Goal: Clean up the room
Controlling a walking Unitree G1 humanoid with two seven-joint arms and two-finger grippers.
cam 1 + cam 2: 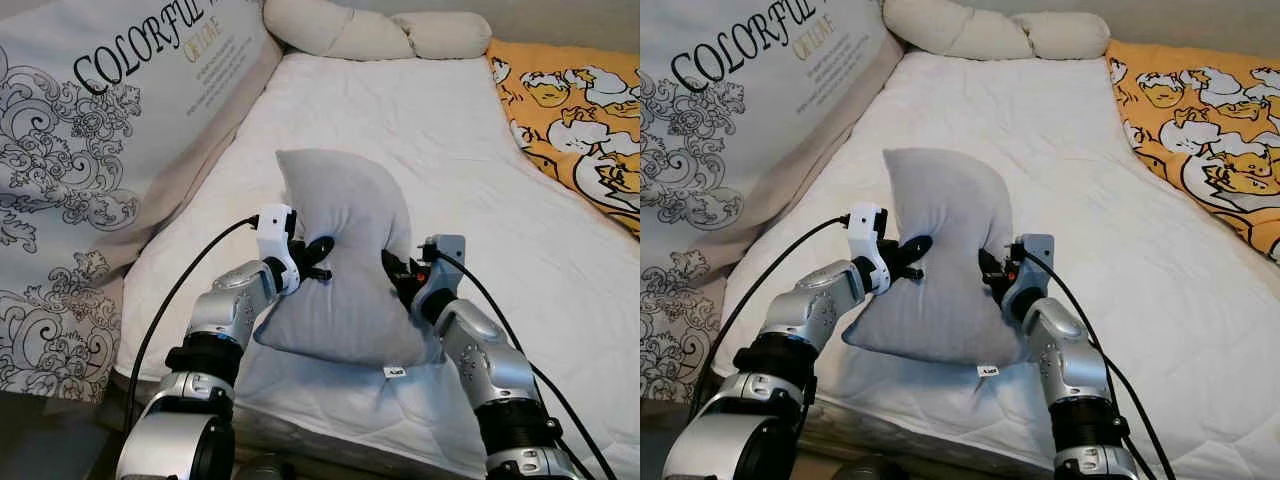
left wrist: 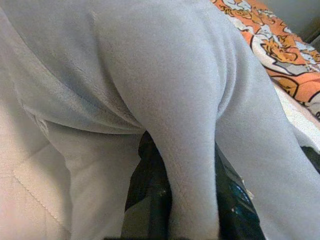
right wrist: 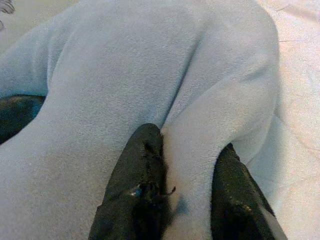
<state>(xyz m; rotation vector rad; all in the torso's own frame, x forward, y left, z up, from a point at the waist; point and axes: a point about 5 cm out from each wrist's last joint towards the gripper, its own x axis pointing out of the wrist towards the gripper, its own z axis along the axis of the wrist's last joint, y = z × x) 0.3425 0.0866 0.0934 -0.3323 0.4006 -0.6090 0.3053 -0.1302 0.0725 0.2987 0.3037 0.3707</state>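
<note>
Your two silver arms sit closest to the head camera, reaching forward over the near edge of the bed, and between them you hold the grey pillow (image 1: 340, 260) upright above the white quilted mattress (image 1: 480, 170).

Working down from the biggest thing: the mattress runs away from you toward the far end, its near edge just under your forearms. Along your left leans a large white cushion (image 1: 90, 170) printed with grey scrollwork and black lettering that reads "COLORFUL" across its top; a smaller gold line beneath it is too fine to read. At the far right lies an orange blanket (image 1: 580, 110) with white cartoon figures, well apart from the pillow. Across the head of the bed lies a long cream bolster (image 1: 370, 30).

The grey pillow stands on its lower edge near the front of the mattress, its top corner tilted toward your left. A small white tag (image 1: 394, 372) hangs at its bottom seam; the writing on it is too small to make out.

Your left gripper (image 1: 318, 258) presses into the pillow's left side, and its wrist camera shows a fold of fleece pinched between the black fingers (image 2: 150, 200). Your right gripper (image 1: 398, 272) does the same on the right side, fingers (image 3: 137, 195) closed narrowly around a ridge of the fabric.
</note>
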